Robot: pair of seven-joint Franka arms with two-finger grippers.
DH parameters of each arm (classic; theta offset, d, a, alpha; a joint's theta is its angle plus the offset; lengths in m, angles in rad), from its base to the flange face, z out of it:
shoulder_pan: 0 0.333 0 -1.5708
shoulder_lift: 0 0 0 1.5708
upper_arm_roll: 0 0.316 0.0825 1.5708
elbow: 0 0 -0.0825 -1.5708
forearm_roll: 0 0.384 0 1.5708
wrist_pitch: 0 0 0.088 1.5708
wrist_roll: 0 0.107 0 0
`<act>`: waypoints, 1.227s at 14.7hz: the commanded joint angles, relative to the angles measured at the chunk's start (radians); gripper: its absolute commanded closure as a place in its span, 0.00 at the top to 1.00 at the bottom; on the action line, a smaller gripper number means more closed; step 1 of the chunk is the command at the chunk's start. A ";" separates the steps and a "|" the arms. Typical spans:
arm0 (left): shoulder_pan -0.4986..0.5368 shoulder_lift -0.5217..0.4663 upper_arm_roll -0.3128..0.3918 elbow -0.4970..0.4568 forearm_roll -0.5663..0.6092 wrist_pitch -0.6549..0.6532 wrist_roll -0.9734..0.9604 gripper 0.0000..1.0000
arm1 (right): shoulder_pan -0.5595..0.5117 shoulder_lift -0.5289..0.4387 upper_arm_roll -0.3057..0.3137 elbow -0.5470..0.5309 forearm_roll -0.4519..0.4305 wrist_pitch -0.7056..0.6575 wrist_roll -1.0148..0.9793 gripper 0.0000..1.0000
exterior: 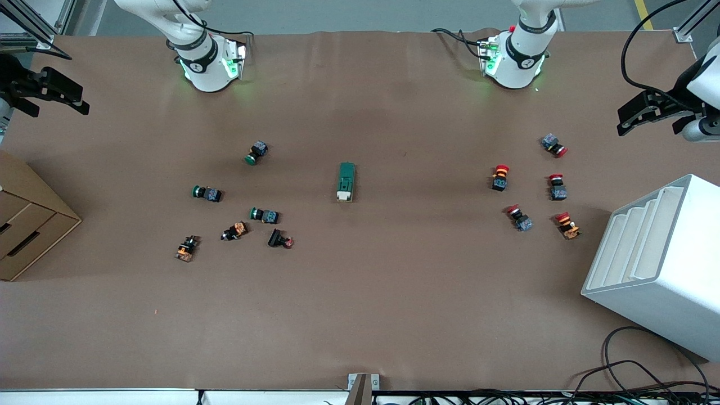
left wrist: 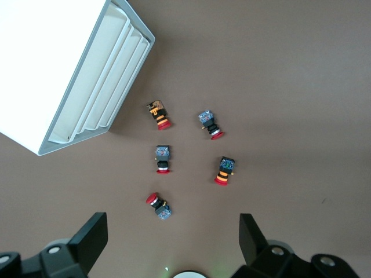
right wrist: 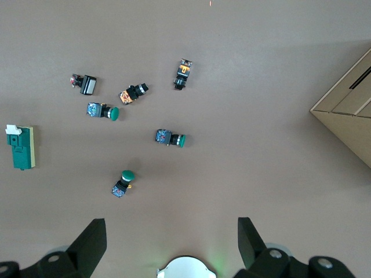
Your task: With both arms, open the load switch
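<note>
Both pincers hang released, jaws spread wide and grasping nothing. The left gripper [exterior: 647, 112] is up over the left arm's end of the table, above the red-capped push buttons [left wrist: 162, 159] and near the white slotted bin [exterior: 658, 253]. The right gripper [exterior: 48, 90] is over the right arm's end, by the cardboard box [exterior: 28, 219]. The load switch [exterior: 346, 181] lies flat mid-table between the button clusters, untouched, white tab nearer the front camera. Judging by this, the approach has not begun; next, both arms must reach inward, one to pin the body and one to work the tab.
</note>
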 commanded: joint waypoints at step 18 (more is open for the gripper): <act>-0.647 0.533 -0.211 0.016 0.326 0.550 -1.293 1.00 | -0.025 0.235 -0.006 0.034 -0.031 0.018 -0.004 1.00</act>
